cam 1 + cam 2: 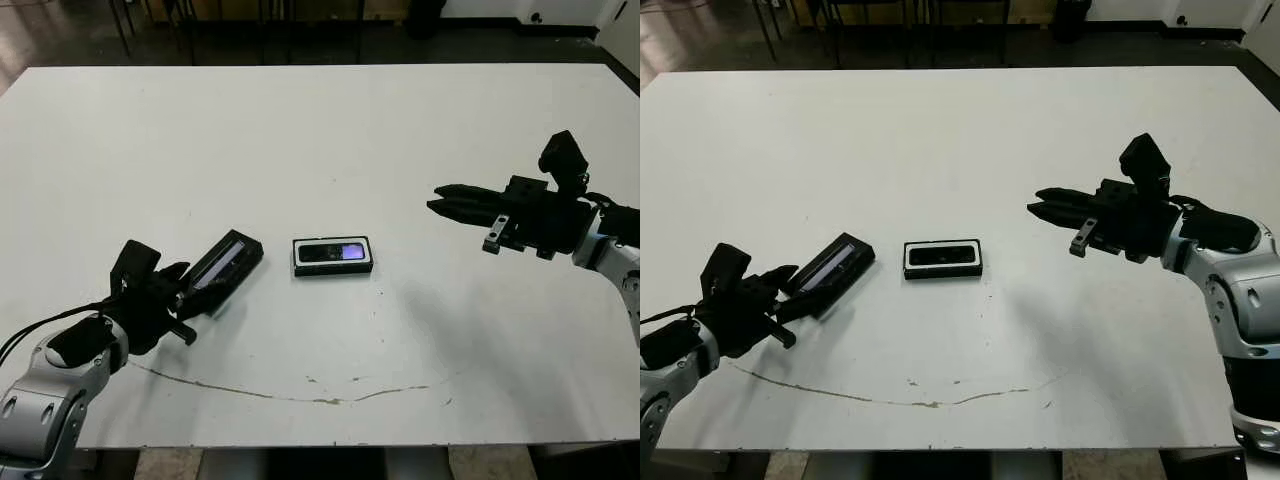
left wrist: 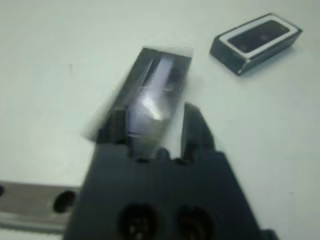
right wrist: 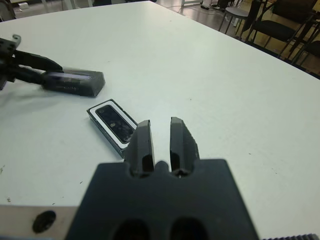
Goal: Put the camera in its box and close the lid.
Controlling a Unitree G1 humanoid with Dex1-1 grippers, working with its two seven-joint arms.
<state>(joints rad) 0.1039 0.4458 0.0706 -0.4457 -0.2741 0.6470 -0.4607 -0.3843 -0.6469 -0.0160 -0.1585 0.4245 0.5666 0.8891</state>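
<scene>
The box (image 1: pixel 333 271) lies at the table's centre, black with a white lining. Inside it rests the camera (image 1: pixel 334 252), its glossy black face reflecting purple light. To the left, the lid (image 1: pixel 226 259) is tilted, its near end raised off the table, and my left gripper (image 1: pixel 186 298) is shut on that end. The left wrist view shows the lid (image 2: pixel 152 95) clamped between both fingers, with the box (image 2: pixel 227 52) beyond. My right gripper (image 1: pixel 436 200) hovers right of the box, pointing toward it, fingers close together and holding nothing. The right wrist view shows the box (image 3: pixel 107 134) ahead of it.
A thin brownish curved mark (image 1: pixel 290 395) runs across the white table near its front edge. Chair and table legs (image 1: pixel 190 30) stand on the dark floor beyond the far edge.
</scene>
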